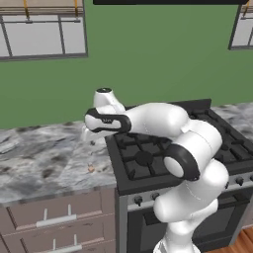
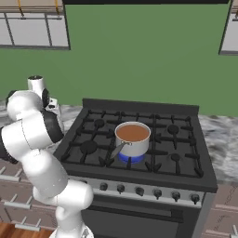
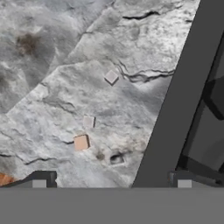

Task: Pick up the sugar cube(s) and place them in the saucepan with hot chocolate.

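Gripper (image 3: 111, 179): you see its tips spread wide, holding nothing.
Sugar cube (image 3: 81, 142): on the marble counter (image 3: 65, 87), 10 o'clock of the tips.
Saucepan (image 2: 132, 138): on the stove (image 2: 186, 160), centre burner.
Writing: you can read none.

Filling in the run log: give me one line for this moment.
phase: approach | gripper: open, above counter | sugar cube: on counter, unheld | saucepan: on lit stove burner
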